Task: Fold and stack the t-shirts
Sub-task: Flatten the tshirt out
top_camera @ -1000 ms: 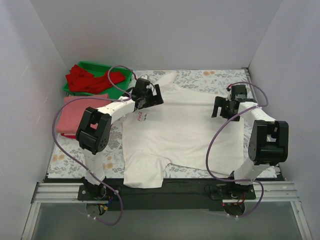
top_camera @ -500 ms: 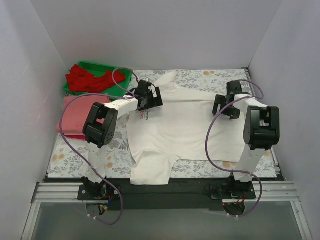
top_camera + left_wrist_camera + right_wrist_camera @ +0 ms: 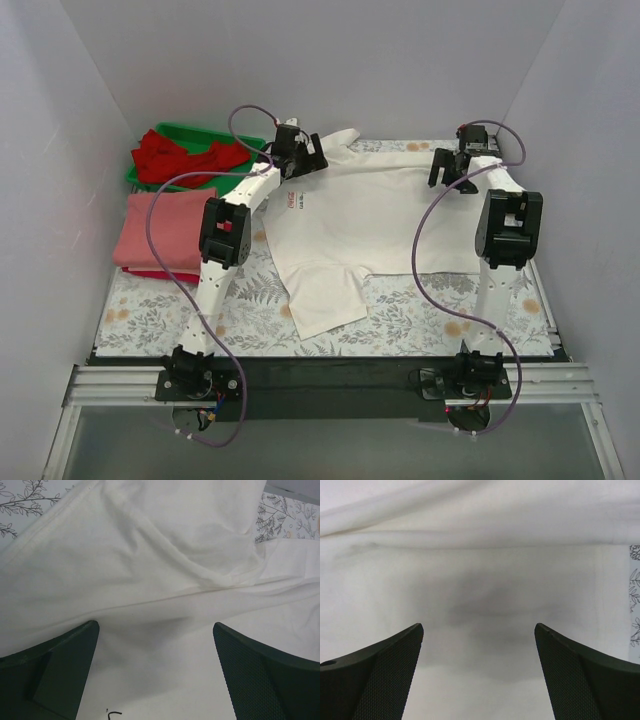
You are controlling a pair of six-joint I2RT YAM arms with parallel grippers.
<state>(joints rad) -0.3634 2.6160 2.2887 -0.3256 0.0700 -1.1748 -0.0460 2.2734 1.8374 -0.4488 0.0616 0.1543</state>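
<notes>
The cream-white t-shirt (image 3: 370, 215) lies spread on the floral table cover, its red-and-black print (image 3: 292, 200) near its left side and one sleeve (image 3: 325, 300) pointing to the near edge. My left gripper (image 3: 300, 155) is open over the shirt's far left part; in the left wrist view (image 3: 155, 645) white cloth with a seam fills the gap. My right gripper (image 3: 452, 168) is open over the far right part; its wrist view (image 3: 479, 640) shows smooth white cloth (image 3: 480, 580). A salmon-pink shirt (image 3: 160, 228) lies folded at the left on a crimson one (image 3: 140, 270).
A green tray (image 3: 245, 145) at the far left holds crumpled bright red shirts (image 3: 175, 158). White walls close in the left, far and right sides. Purple cables loop off both arms. The black rail (image 3: 330, 375) runs along the near edge.
Both arms have stretched out toward the far wall. The white shirt has slid with them, away from the near edge.
</notes>
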